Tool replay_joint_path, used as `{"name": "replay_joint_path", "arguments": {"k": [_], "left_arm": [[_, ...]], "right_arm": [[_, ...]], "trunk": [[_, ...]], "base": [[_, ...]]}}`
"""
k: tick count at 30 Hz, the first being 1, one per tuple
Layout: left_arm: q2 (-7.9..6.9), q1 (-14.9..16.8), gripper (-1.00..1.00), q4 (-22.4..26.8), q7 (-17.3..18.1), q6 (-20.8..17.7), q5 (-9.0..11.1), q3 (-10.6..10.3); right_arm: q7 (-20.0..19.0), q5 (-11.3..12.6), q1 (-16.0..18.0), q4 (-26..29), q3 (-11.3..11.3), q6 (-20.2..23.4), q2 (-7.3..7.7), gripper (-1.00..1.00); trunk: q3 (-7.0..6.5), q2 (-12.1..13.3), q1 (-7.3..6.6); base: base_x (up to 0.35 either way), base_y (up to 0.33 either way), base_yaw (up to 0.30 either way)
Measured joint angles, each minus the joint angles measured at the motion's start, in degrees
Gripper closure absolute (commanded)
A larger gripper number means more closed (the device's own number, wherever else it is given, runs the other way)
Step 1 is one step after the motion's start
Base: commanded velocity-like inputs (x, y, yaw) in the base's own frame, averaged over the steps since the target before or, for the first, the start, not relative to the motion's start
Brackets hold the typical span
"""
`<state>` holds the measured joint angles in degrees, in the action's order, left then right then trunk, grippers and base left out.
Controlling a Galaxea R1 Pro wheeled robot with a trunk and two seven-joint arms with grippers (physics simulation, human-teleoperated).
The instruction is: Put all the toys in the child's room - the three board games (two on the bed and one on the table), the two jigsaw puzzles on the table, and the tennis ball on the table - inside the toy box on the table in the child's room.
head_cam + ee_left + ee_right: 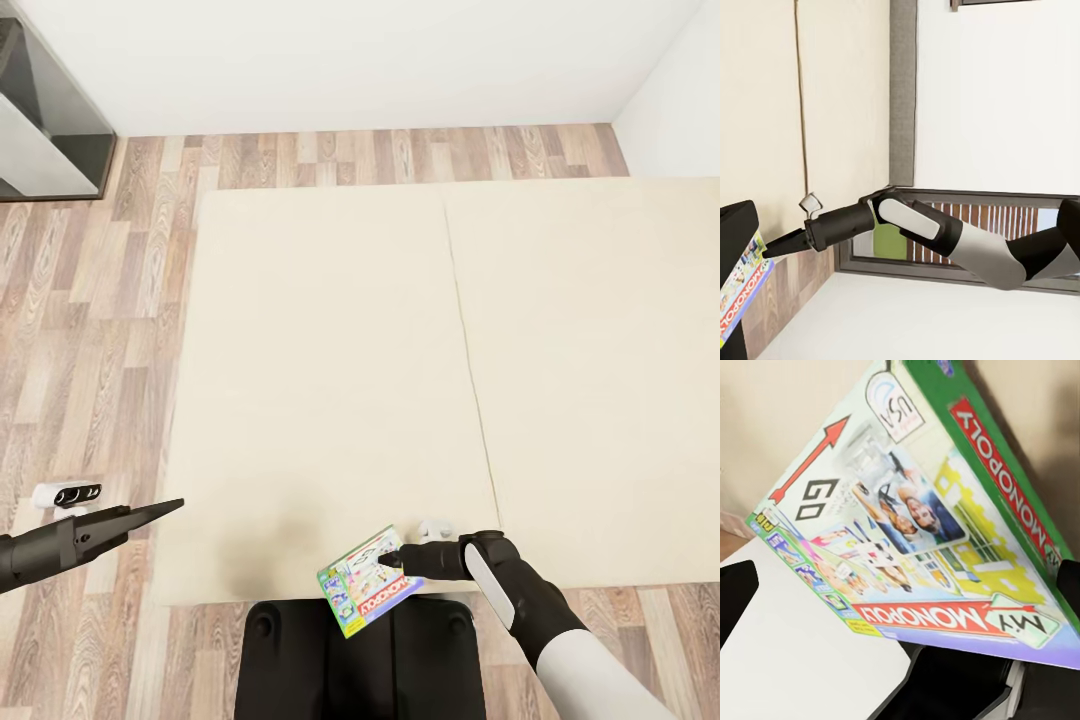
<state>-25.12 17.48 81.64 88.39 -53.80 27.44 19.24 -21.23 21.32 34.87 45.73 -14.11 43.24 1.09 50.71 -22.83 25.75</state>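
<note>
We see our right arm (pixel 945 232) reach its gripper (pixel 776 244) toward the Monopoly box (pixel 742 289), beside the beige bed (pixel 832 90).

The board game (pixel 922 532) carries the only readable print: in the right wrist view its cover shows "MY MONOPOLY" in white letters on a red band along one edge, "MONOPOLY" again on a red strip on its green side, "GO" in black beside a long red arrow, and "USA" inside a small round emblem near one corner. In the left wrist view "MONOPOLY" reads on the box's visible edge (pixel 742 289).
</note>
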Motion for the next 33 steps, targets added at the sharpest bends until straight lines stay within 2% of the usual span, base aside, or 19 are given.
{"name": "replay_joint_path", "arguments": {"k": [33], "left_arm": [[0.0,0.0,-1.0,-0.01,0.0,0.0,0.0,-0.04]], "right_arm": [[0.11,0.01,0.0,0.08,0.07,-0.07,0.0,-1.0]], "trunk": [[0.0,0.0,0.0]], "base": [[0.0,0.016,0.0]]}}
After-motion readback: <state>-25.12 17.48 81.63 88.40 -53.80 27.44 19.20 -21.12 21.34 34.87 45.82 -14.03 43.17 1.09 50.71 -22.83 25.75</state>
